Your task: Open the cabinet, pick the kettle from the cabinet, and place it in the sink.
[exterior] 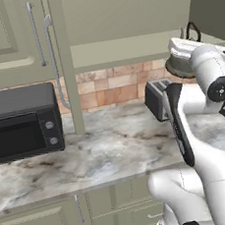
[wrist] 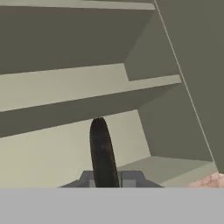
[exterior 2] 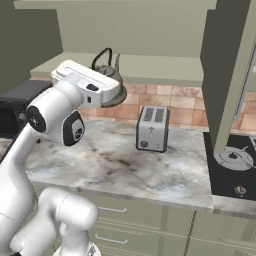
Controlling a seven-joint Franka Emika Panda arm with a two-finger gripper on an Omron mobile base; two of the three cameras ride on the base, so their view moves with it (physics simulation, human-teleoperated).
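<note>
hand: my hand (exterior 2: pixel 106 86) sits at the kettle's top, at the front of the open cabinet; jaws narrow, closed on the kettle's dark arched handle (wrist: pixel 102 153) — I see it running up between the finger tips in the hand view

kettle: kettle (exterior 2: pixel 111 80) is at the lower shelf's front edge, just above the tabletop backsplash; dome body mostly hidden behind my hand, handle loop (exterior 2: pixel 103 56) sticking up. It's lifted clear of the shelf

cabinet: cabinet (exterior 2: pixel 150 30) open; right door (exterior 2: pixel 231 70) swung out toward me on the right, left door (exterior: pixel 61 61) swung out on the left, edge-on with its silver bar handle (exterior: pixel 53 62); pale shelf (exterior 2: pixel 165 67) inside

toaster: silver toaster (exterior 2: pixel 152 128) on the tabletop (exterior 2: pixel 115 165), below the cabinet and right of the kettle, well apart from my hand

microwave: black microwave (exterior: pixel 21 122) at the far left of the tabletop

stove: dark cooktop (exterior 2: pixel 232 167) at the right end, partly behind the right door
</note>
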